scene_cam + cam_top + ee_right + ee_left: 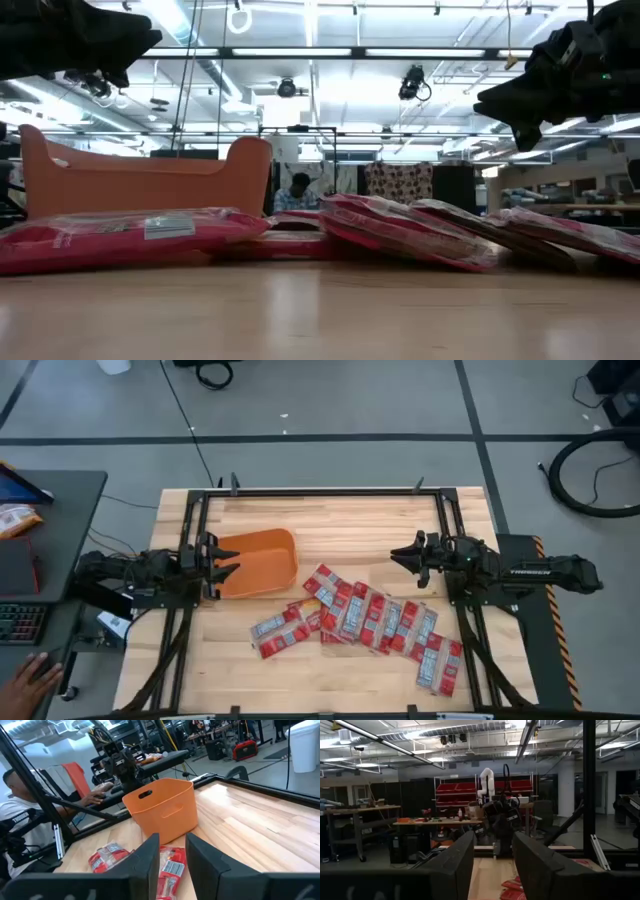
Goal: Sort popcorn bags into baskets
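Observation:
Several red popcorn bags (pixel 375 622) with white panels lie flat and overlapping across the table's middle and near right, also seen in the low view (pixel 410 230) and the right wrist view (pixel 169 866). An orange tub (pixel 262 563) stands upright on its base at the table's left, open side up (pixel 162 810). My left gripper (pixel 226 563) hovers open at the tub's left end, above the table (pixel 492 865). My right gripper (pixel 402 556) hangs open over bare wood right of the bags' far end (pixel 172 852), pointing toward the tub.
A black frame (pixel 330 491) runs around the table's far edge and sides. Bare wood (pixel 360 525) lies along the far side. A side desk (pixel 40 530) stands left of the table, and a person's hand (pixel 30 680) shows at its near end; the person (pixel 15 805) sits by the table's near left corner.

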